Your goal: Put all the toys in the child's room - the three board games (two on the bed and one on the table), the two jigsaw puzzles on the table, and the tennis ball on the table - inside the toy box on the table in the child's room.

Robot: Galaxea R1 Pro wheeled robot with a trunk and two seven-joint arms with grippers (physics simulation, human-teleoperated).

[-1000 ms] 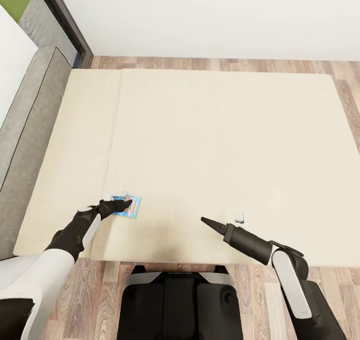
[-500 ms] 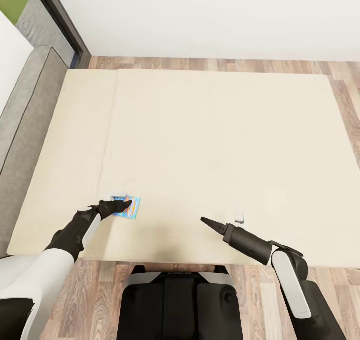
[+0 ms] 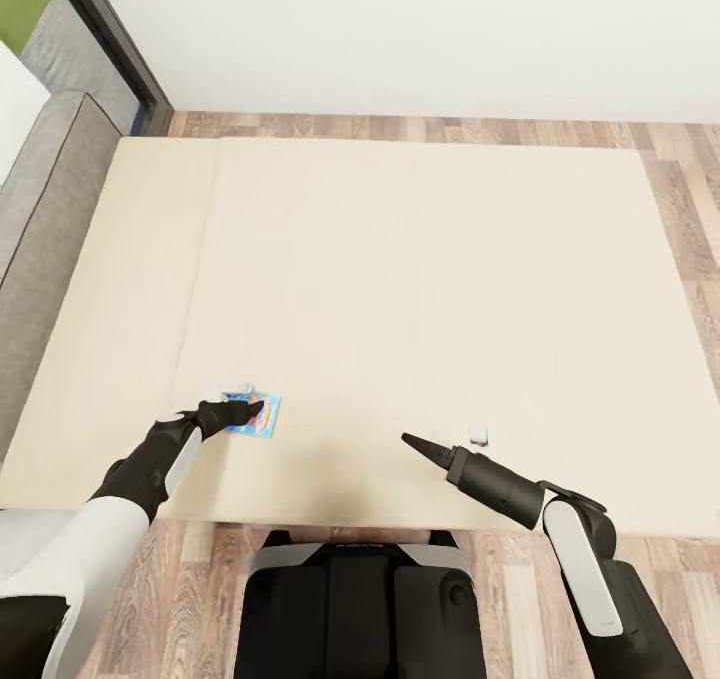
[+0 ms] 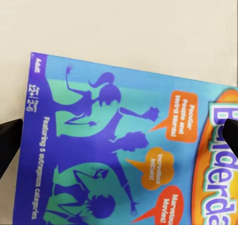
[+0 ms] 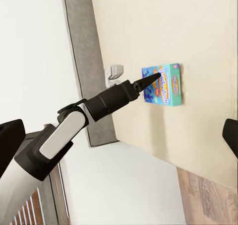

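Note:
A narrow blue board game (image 3: pixel 263 414) sits at the tip of my left gripper (image 3: pixel 255 409), over the near left part of the beige bed (image 3: pixel 420 259). In the left wrist view its printed face (image 4: pixel 129 150) spans the space between my black fingertips (image 4: pixel 9 140), which sit wide apart at its sides. The right wrist view shows the same box (image 5: pixel 166 83) against the left gripper (image 5: pixel 152 78), casting a shadow on the mattress. My right gripper (image 3: pixel 408 440) hovers over the near middle of the bed, its fingertips (image 5: pixel 10 140) spread with nothing between them.
A low grey headboard (image 3: pixel 40 209) runs along the bed's left side, with a dark window frame (image 3: pixel 110 39) behind it. Wood-plank floor (image 3: pixel 685 189) borders the bed at the far side and right. My own base (image 3: pixel 355 599) stands at the bed's near edge.
The whole picture has slid, with the bed drifting left in the view, so the camera has moved. The blue box has stayed at my left gripper's tip. Both arms hold the same pose.

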